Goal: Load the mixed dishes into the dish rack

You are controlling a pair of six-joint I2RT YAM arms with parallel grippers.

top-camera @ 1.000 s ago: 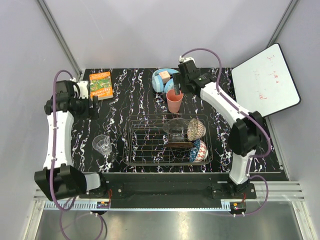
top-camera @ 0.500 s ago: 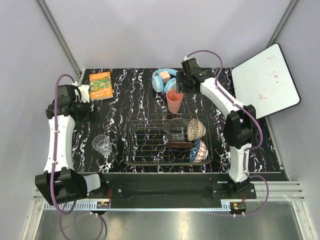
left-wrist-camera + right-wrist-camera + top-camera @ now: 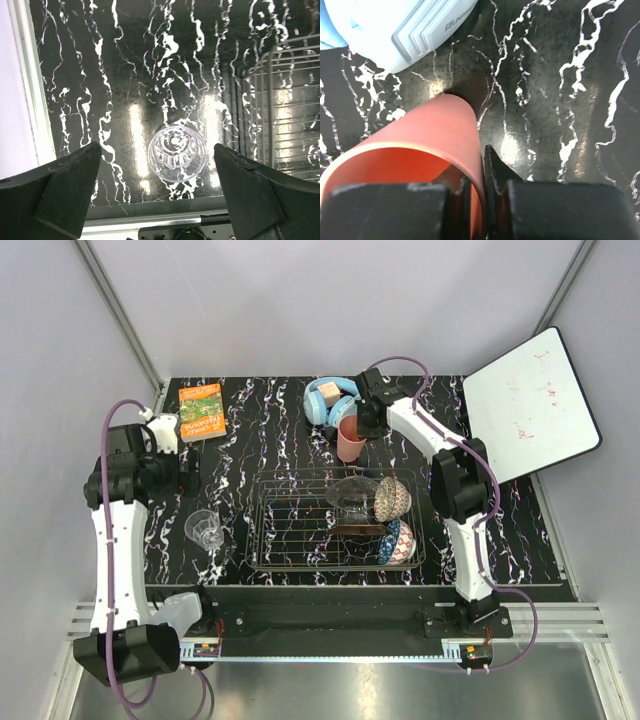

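Observation:
The salmon-pink cup (image 3: 349, 440) (image 3: 432, 130) stands upright behind the dish rack (image 3: 300, 535). My right gripper (image 3: 357, 426) (image 3: 479, 162) is shut on the cup's rim, one finger inside and one finger (image 3: 496, 167) outside. In the rack's right half lie the clear glass dish (image 3: 350, 498), the beige-brown bowl (image 3: 392, 497) and the blue-patterned bowl (image 3: 398, 542). The small glass tumbler (image 3: 204, 529) (image 3: 176, 152) stands upright on the table left of the rack. My left gripper (image 3: 186, 475) (image 3: 156, 147) hovers above it, open, with nothing held.
Light-blue headphones (image 3: 327, 400) (image 3: 405, 25) lie right behind the cup, nearly touching it. An orange book (image 3: 201, 410) sits at the back left. A whiteboard (image 3: 530, 400) leans at the right edge. The rack's wire edge (image 3: 285, 100) is just right of the tumbler.
My right gripper has shut on the cup's rim, and its arm has folded toward the back. My left arm has drawn nearer to me, over the tumbler, its jaws a little wider.

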